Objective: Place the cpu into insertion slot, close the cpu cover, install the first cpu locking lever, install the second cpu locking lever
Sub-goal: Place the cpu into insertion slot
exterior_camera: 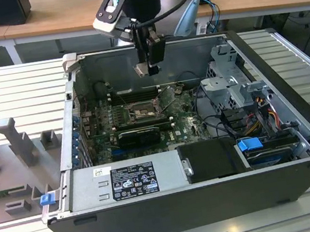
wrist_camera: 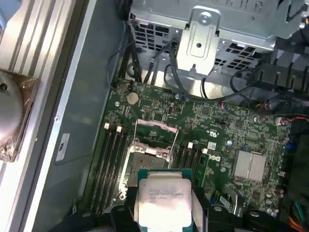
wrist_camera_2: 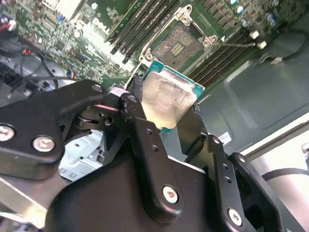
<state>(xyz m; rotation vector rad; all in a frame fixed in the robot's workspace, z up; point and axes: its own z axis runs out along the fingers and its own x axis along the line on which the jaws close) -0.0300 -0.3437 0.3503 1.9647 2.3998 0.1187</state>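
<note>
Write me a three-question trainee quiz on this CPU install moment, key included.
1. True or false: the gripper is shut on the cpu.
2. Where is the cpu relative to the insertion slot? A: seated in it. B: held above it, apart. C: lying flat beside it.
3. Fill in: the insertion slot is ___ (empty/filled).

Key: 1 true; 2 B; 3 empty.

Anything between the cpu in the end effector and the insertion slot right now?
No. In both wrist views the cpu hangs above the uncovered insertion slot, with only open air between them.
</note>
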